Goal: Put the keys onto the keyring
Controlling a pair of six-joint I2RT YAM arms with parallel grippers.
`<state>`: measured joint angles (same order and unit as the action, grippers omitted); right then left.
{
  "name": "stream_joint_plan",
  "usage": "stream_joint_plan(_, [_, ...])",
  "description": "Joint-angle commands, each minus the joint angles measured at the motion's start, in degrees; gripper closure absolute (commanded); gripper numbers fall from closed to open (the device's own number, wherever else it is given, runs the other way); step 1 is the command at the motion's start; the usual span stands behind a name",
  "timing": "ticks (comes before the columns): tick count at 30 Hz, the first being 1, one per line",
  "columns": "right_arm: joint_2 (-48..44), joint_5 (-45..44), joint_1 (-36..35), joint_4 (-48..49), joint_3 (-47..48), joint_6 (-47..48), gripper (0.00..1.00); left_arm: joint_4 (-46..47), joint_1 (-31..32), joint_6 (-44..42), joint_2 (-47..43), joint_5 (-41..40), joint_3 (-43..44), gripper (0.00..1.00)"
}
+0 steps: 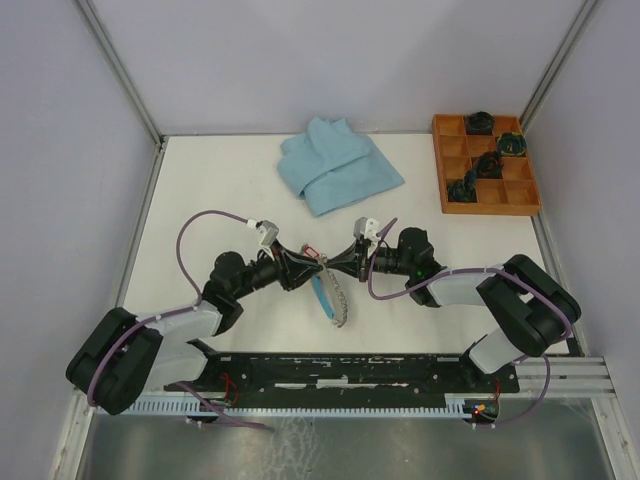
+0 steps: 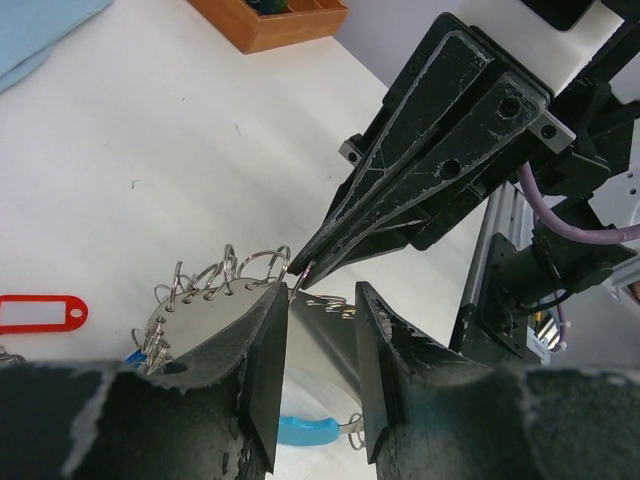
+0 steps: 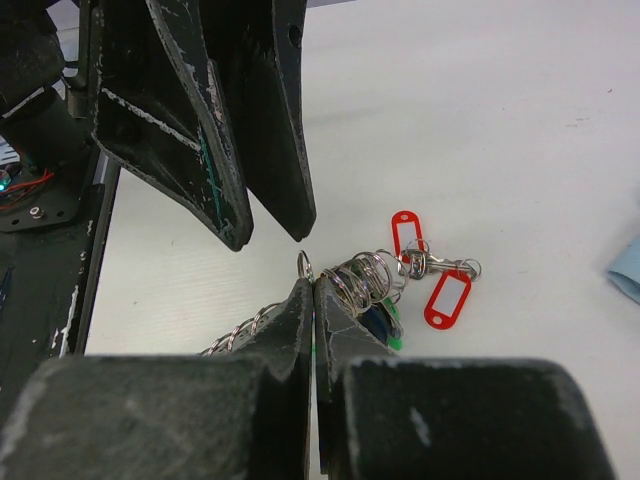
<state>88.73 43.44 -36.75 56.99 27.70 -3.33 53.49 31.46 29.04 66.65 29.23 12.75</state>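
The right hand [image 3: 312, 287], fingers together, pinches the keyring [image 1: 338, 300] by its top loop, the left hand [image 2: 323, 296] stands apart astride it, and the red-tagged keys [image 3: 418, 263] lie just beside the keyring, seemingly nearer the left.

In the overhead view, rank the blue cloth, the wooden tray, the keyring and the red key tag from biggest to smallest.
1. blue cloth and wooden tray: about alike, too close to rank
2. keyring
3. red key tag, only a sliver showing
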Motion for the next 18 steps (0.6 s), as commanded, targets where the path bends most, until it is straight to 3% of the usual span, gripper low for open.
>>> stream_joint_plan(1, [-1.28,0.24,-0.21,5.58,0.29,-1.27,0.99,7.69,-0.43,2.39,2.03,1.94,0.11,0.61])
stream_joint_plan(11, [-1.08,0.58,-0.18,6.26,0.36,-2.14,0.99,10.39,-0.5,2.06,7.13,2.76,0.94,0.63])
stream_joint_plan(18, [-0.27,1.37,-0.24,7.61,0.68,-3.54,0.99,12.33,-0.54,0.57,8.8,4.82,1.98,0.72])
